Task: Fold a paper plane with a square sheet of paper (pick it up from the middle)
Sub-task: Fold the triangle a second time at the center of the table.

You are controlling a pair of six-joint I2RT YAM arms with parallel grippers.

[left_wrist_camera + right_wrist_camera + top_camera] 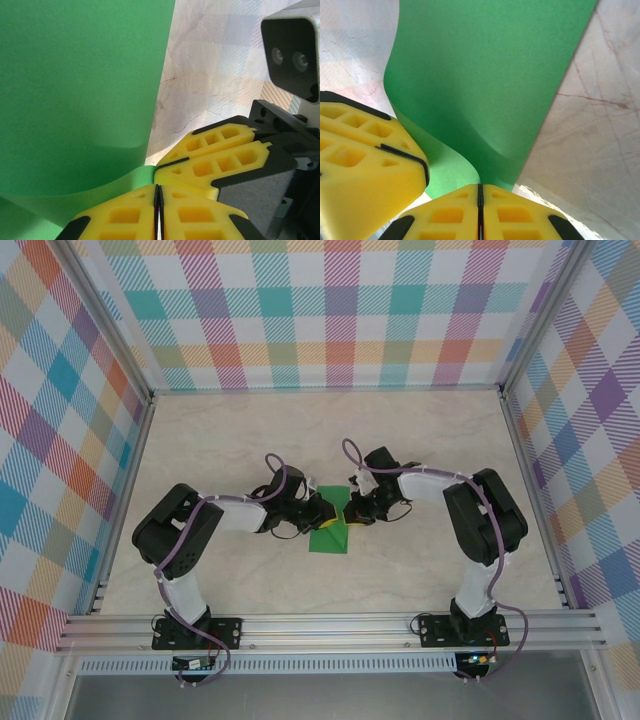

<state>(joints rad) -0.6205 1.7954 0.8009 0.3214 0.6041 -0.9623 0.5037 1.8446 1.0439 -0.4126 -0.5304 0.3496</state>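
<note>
The square sheet of paper [330,537], bright green, is pinched about midway along its length where my two grippers meet over the middle of the table, and it drapes down toward the near side. In the left wrist view the paper [75,90] covers the left half and curls into the tip of my left gripper [158,186], whose jaws are slightly open. The right gripper's yellow fingers [220,150] press in just beside. In the right wrist view the paper [485,75] bends down into my right gripper [480,185], shut on it, with the left gripper's fingers [365,165] alongside. From above, the left gripper [322,510] and right gripper [350,508] nearly touch.
The pale marble tabletop [330,430] is bounded by plaid walls [330,310] at the back and both sides. An aluminium rail [330,625] carrying the arm bases runs along the near edge. The right wrist's camera housing [290,55] sits close to my left fingers.
</note>
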